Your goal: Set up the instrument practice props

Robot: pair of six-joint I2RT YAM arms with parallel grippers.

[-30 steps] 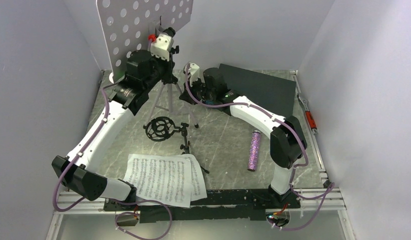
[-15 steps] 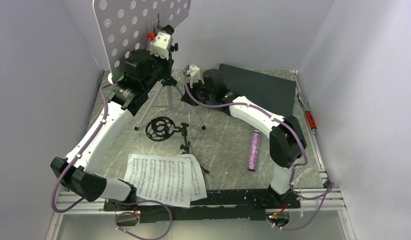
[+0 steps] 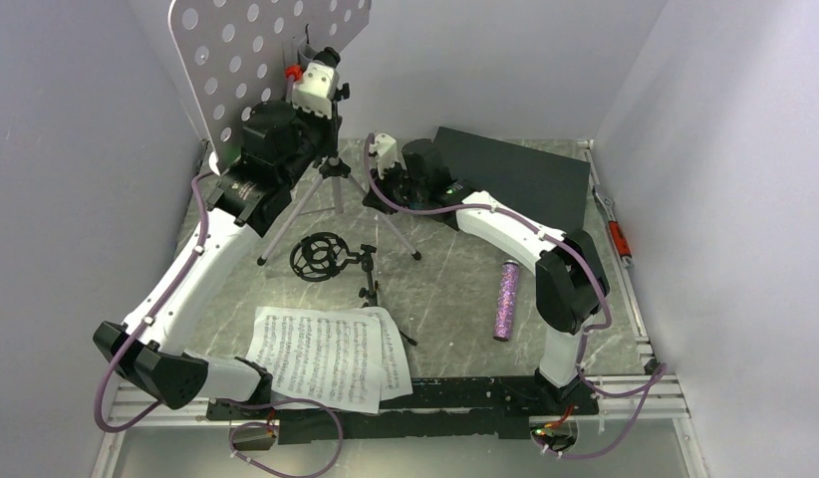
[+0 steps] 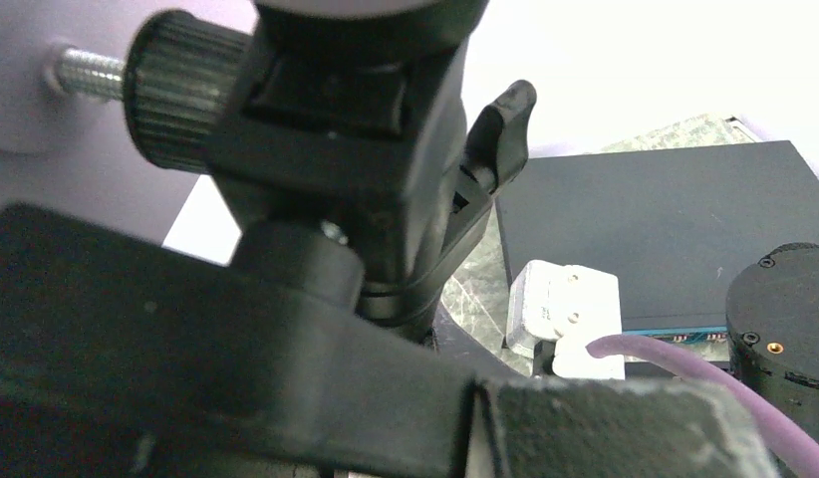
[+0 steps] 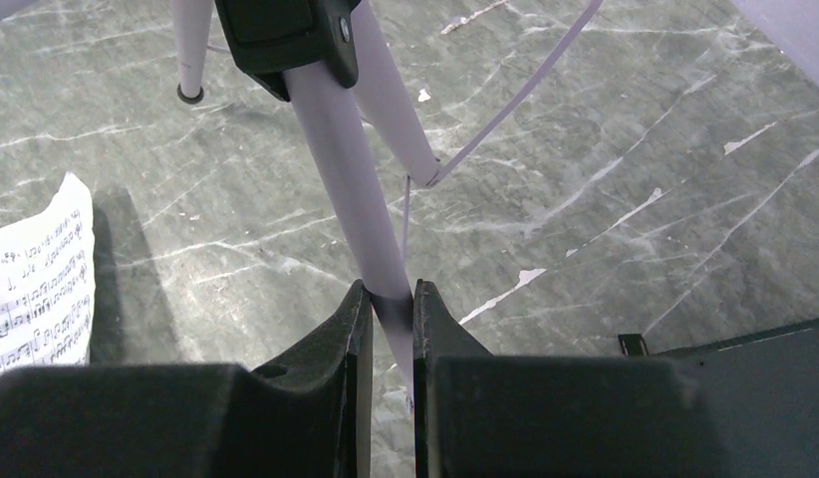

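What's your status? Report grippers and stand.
Right gripper shut on music stand leg. Left gripper at stand's clamp, grip unclear. Ring-mount tripod lying by the legs.

Upper left: pale lilac music stand, perforated with round holes. Lower centre: white sheet-music pages, black notation. Right: glittery purple tube. Desk: grey-green, white-veined.

Music stand farther left, legs seemingly wider apart.
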